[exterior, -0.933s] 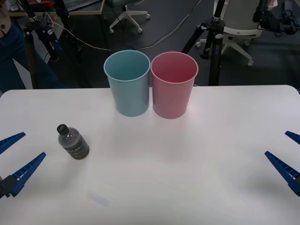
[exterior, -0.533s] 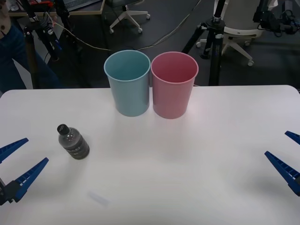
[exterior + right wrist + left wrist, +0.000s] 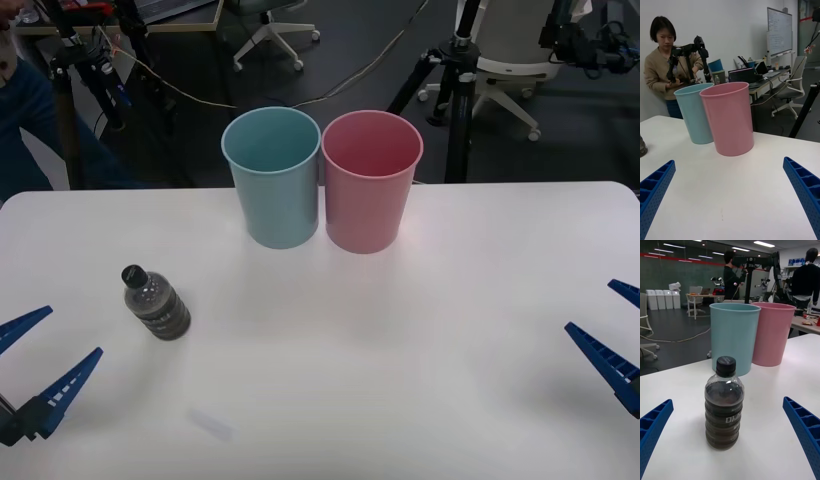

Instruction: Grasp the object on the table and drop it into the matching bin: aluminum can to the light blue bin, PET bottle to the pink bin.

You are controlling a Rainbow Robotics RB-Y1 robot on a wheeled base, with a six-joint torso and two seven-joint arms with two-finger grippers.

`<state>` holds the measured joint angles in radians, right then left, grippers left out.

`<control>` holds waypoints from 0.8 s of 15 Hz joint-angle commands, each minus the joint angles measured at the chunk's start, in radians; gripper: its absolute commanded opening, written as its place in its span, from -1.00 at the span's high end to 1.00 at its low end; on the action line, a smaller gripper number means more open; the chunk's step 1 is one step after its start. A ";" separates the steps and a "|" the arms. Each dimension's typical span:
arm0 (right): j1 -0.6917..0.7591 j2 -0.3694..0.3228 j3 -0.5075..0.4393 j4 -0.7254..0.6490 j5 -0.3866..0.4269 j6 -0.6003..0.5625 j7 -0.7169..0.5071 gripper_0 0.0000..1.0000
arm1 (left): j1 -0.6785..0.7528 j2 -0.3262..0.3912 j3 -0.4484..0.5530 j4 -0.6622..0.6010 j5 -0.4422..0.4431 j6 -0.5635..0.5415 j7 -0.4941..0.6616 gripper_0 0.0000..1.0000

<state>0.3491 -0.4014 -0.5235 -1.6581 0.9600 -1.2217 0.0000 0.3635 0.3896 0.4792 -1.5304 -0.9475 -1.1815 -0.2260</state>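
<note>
PET bottle [image 3: 156,303] left of bins

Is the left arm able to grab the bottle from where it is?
Probably yes. The left gripper is open beside the bottle, which stands upright on the table with bare tabletop between them.

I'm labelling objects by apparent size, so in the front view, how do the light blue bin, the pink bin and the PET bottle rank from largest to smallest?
1. Pink bin and light blue bin: they look alike in shape and size, standing side by side, so I won't rank one above the other.
2. PET bottle: clearly the smallest, though it stands nearer the camera.
</note>
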 commanded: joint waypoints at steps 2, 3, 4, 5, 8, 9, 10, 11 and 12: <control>0.000 0.000 0.000 0.000 0.000 0.000 0.000 -1.00 | -0.069 0.000 -0.057 0.116 0.006 0.000 -0.128 -1.00; 0.000 0.000 0.000 0.000 0.000 0.000 0.000 -1.00 | -0.078 0.000 -0.068 0.134 0.006 0.000 -0.133 -1.00; 0.000 0.000 0.000 0.000 0.000 0.000 0.000 -1.00 | -0.087 0.000 -0.079 0.151 0.006 0.000 -0.142 -1.00; 0.000 0.000 0.000 0.000 0.000 0.000 0.000 -1.00 | -0.098 0.000 -0.090 0.173 0.015 0.000 -0.170 -1.00; 0.000 0.000 0.000 0.000 0.000 0.000 0.000 -1.00 | -0.143 0.000 -0.094 0.230 0.019 0.000 -0.199 -1.00; 0.000 0.000 0.000 0.000 0.000 0.000 0.000 -1.00 | -0.150 0.000 -0.097 0.237 0.019 0.002 -0.202 -1.00; 0.000 0.000 0.000 0.000 0.000 0.000 0.000 -1.00 | -0.160 0.000 -0.105 0.248 0.019 0.010 -0.210 -1.00; 0.000 0.000 0.000 0.000 0.000 0.000 0.000 -1.00 | -0.166 0.000 -0.117 0.257 0.019 0.016 -0.214 -1.00; 0.000 0.000 0.000 0.000 0.000 0.000 0.000 -1.00 | -0.178 0.000 -0.129 0.273 0.019 0.025 -0.217 -1.00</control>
<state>0.3491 -0.4014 -0.5236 -1.6581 0.9600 -1.2217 0.0000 0.1940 0.3897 0.3586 -1.2683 -0.9280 -1.1631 -0.4408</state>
